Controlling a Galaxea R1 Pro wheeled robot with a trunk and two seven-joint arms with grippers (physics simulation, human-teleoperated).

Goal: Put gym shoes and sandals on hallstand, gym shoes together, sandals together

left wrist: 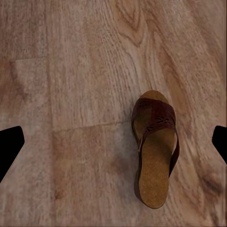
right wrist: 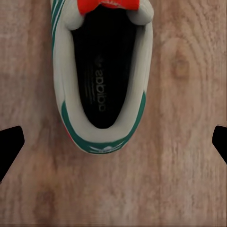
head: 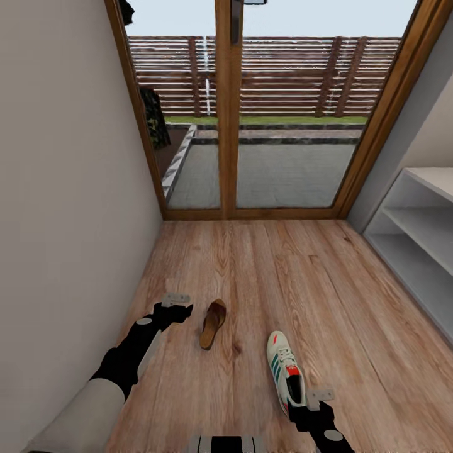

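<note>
Two shoes on floor: one gym shoe [head: 286,372] and one sandal [head: 213,323], both on the corridor floor [head: 264,277], well apart from the hallstand [head: 418,233].
Left claw [head: 175,304]: fingers apart, empty, just beside the sandal, toward the wall-side edge of the floor.
Right claw [head: 316,401]: fingers apart, empty, just behind the heel of the gym shoe.
Hallstand: at the right edge of the floor, visible shelves bare.
Progress: seems early; no shoe placed on the visible part of the rack, both of these are left to pick.
</note>
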